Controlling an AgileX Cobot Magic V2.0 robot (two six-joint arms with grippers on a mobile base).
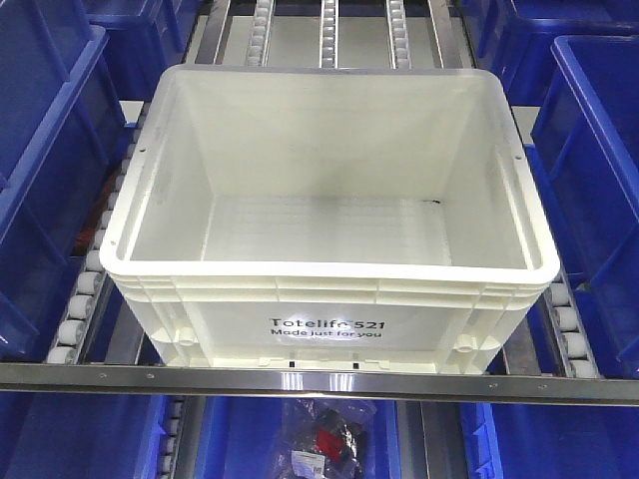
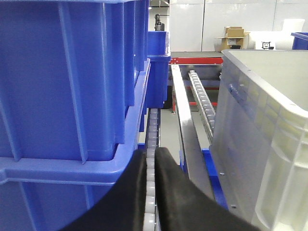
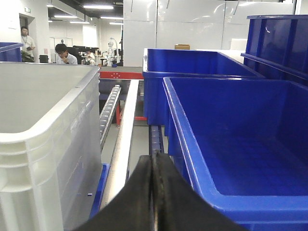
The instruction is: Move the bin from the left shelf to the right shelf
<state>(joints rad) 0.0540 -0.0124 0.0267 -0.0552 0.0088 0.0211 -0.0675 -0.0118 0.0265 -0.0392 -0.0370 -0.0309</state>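
White bin [image 1: 200,334] sits on roller lane [image 1: 76,317] at shelf centre, front label twd. camera, blue bins [image 1: 45,170] on both sides. Left gripper [image 2: 153,161] is beside the bin's left wall, fingers almost together w/ thin slit, holding nothing. Right gripper [image 3: 155,163] is beside the opposite wall, fingers pressed together, also w/o load.

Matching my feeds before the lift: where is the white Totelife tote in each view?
Front view: white Totelife tote centre frame, print facing the camera.
Left wrist: right edge, side wall only.
Right wrist: left edge, side wall and rim.
Shared landmark: roller tracks running out beyond the tote.
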